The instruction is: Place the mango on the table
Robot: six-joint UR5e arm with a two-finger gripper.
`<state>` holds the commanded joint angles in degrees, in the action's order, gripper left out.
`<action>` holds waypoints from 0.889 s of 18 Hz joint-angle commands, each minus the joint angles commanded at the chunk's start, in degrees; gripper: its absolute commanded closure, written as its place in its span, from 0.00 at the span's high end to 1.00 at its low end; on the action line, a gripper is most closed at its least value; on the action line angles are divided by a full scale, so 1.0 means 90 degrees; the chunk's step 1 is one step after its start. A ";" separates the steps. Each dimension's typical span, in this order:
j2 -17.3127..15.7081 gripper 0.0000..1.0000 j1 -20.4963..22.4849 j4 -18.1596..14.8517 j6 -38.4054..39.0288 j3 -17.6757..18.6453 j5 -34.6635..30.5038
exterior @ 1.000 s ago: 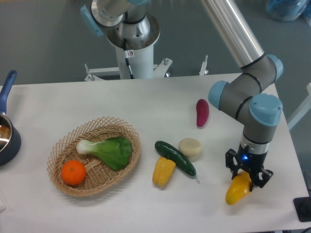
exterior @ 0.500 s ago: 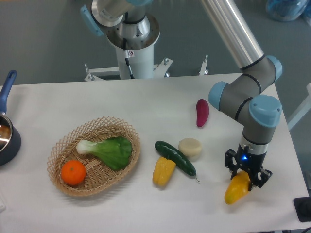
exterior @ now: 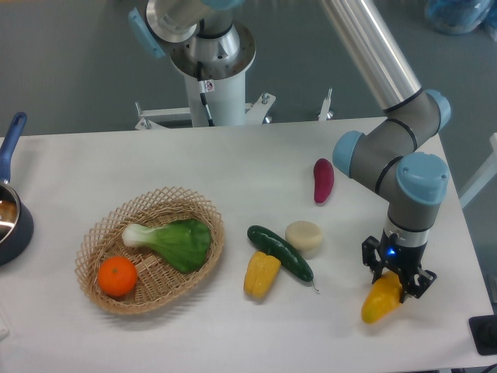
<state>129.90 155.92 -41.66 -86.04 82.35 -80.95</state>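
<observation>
Mango [exterior: 380, 301] between fingers [exterior: 376, 270] — unlabelled

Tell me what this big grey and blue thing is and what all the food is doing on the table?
That is a robot arm, photographed by a camera that stays fixed and looks down at the table. At its end is a gripper with two fingers, like a pincer. It is pinching a yellow mango low over the table's right side; I cannot tell whether the mango touches the table.

In the middle lie a piece of corn, a dark green cucumber, a pale round piece I cannot name, and a purple sweet potato. A wicker basket holds an orange and a leafy bok choy. A blue pot peeks in at the left edge.
</observation>
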 joint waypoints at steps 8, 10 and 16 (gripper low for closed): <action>0.0010 0.73 -0.0068 0.0000 -0.0030 0.0029 -0.0362; 0.0010 0.76 -0.0068 0.0000 -0.0030 0.0029 -0.0362; 0.0049 0.80 -0.0078 0.0010 -0.0030 0.0010 -0.0371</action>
<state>130.34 155.22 -41.57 -86.31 82.44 -84.29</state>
